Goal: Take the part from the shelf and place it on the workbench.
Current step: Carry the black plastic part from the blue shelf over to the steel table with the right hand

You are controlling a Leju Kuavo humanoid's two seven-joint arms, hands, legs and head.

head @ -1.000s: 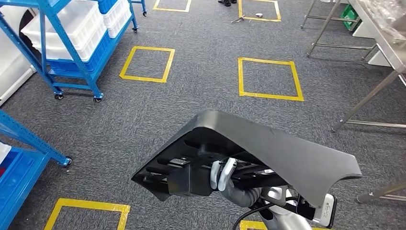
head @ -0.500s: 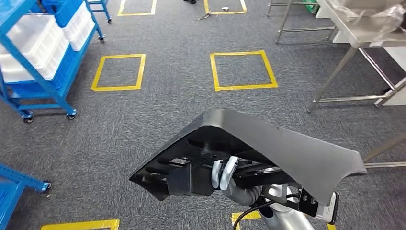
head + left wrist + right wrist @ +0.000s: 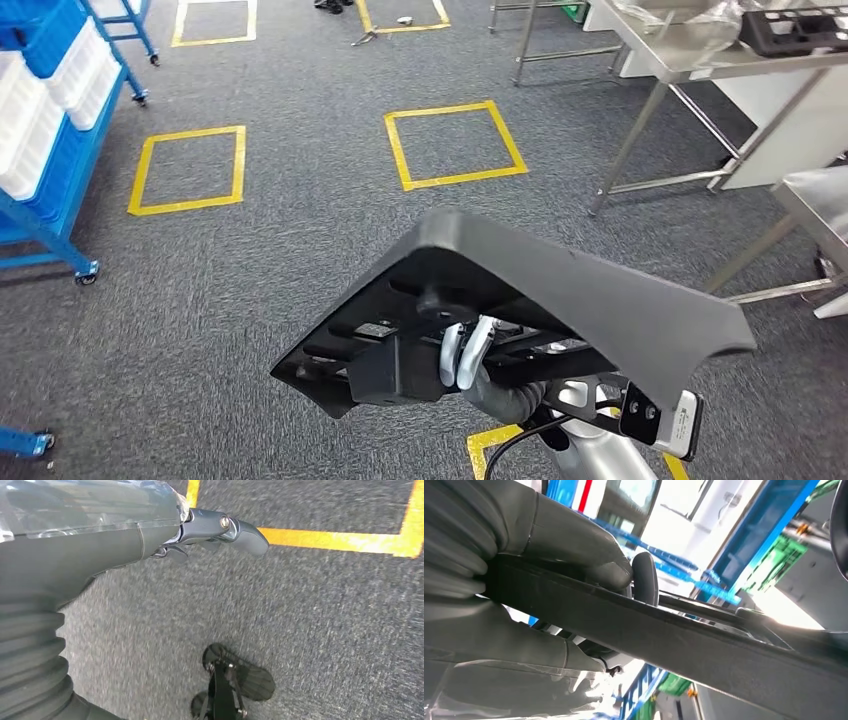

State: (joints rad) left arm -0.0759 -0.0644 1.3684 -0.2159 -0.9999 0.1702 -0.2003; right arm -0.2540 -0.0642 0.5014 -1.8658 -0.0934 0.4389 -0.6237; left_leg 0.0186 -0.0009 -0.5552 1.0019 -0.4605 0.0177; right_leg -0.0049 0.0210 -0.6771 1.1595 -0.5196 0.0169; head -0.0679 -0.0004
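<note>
Low in the centre of the head frame: large black part (image 3: 560, 300), broad and curved on top, ribbed and slotted on its underside, carried above grey carpet (image 3: 300, 250). Gripped from beneath by the right hand (image 3: 470, 365), pale fingers (image 3: 462, 350) curled round a bar of the part's underside, silver arm rising from the bottom edge. Seen close in the right wrist frame: thick grey thumb (image 3: 574, 545) pressed on one face of a dark bar of the part (image 3: 684, 645), fingers wrapped against the other face, so pinching the part firmly.

Left hand (image 3: 150, 535) held over the carpet in the left wrist frame, holding nothing, one dark finger (image 3: 235, 527) reaching out straight; lie of the other fingers not clear, so spread or closed cannot be told.

Upper right of the head frame: steel desk (image 3: 700, 62) on thin legs, with a black ribbed tray-like piece (image 3: 795, 28) and crumpled clear plastic on top. Second steel surface (image 3: 820, 200) at the right edge, lower. Left edge: blue wheeled shelf (image 3: 50, 130) with white bins. Yellow taped squares (image 3: 455, 145) on the carpet, between shelf and desk, well apart from the part.
</note>
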